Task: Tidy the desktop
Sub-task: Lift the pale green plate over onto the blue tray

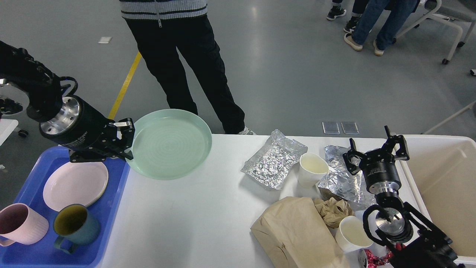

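the left arm, black and thick-jointed, comes in from the upper left and slopes down toward the middle, a silver ring showing at its wrist. its left gripper (126, 139) is closed on the near-left rim of a round pale green plate (169, 143), the short black fingers (124, 130) pinching the edge — the plate is carried clear of the surface below, tilted a little toward the camera.

the right arm rises from the lower right corner, its silver-cored wrist joints stacked one above the other, the cylindrical black forearm pointing up and away. the right gripper (376, 149) stands spread wide (both dark fingers angled outward), holding nothing — it hangs at the far end of the arm.
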`<state>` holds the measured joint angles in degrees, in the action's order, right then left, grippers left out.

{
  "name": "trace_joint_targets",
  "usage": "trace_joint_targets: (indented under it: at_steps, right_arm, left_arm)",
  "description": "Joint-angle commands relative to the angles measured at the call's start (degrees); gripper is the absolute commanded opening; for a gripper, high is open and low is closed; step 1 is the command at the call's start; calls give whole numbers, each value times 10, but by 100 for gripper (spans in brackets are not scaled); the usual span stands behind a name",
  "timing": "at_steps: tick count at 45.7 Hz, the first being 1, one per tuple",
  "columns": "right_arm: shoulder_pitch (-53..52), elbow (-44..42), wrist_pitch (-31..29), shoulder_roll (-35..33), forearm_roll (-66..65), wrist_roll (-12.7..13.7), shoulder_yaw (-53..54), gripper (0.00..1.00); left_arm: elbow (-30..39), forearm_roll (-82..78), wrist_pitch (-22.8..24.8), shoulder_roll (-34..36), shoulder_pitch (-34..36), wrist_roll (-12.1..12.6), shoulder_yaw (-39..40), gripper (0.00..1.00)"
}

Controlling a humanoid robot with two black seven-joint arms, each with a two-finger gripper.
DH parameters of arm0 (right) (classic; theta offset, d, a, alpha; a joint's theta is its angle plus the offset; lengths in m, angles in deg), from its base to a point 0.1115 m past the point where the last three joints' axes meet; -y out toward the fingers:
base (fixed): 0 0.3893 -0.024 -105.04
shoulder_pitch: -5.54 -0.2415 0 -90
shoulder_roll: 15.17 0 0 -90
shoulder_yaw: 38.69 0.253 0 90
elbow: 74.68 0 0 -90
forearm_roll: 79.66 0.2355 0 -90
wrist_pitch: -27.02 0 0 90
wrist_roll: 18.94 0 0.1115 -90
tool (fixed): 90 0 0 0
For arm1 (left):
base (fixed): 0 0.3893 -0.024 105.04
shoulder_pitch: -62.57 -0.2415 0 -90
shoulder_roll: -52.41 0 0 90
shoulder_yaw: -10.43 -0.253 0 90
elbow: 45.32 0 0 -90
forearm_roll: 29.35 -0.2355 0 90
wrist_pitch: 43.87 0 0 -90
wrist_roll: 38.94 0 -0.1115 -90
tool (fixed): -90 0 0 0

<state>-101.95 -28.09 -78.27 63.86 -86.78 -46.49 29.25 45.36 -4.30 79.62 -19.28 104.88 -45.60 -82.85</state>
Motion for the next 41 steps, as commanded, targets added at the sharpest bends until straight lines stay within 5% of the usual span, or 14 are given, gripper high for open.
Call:
trace_joint_targets:
  at_steps: [1, 8, 16, 30, 37, 41]
  right_arm:
    - [0, 1, 0, 0, 1, 0, 0, 100]
    - [0, 1, 0, 0, 0, 0, 0, 100]
    - [0, 1, 0, 0, 0, 0, 0, 100]
    - [0, 1, 0, 0, 0, 0, 0, 100]
    - [0, 1, 0, 0, 0, 0, 0, 100]
    - [0, 1, 0, 0, 0, 0, 0, 100]
  left_arm:
    - [-83, 1, 4, 64, -73, -4, -22, 0]
    - [-202, 1, 11, 125, -173, 7, -15, 0]
    - [-339, 1, 15, 186, -284, 48, 24, 0]
    - [-559, 2, -9, 218, -529, 104, 203, 0]
    - [-598, -7, -77, 207, -621, 156, 317, 0]
    - [-600, -25, -100, 197, -647, 161, 342, 0]
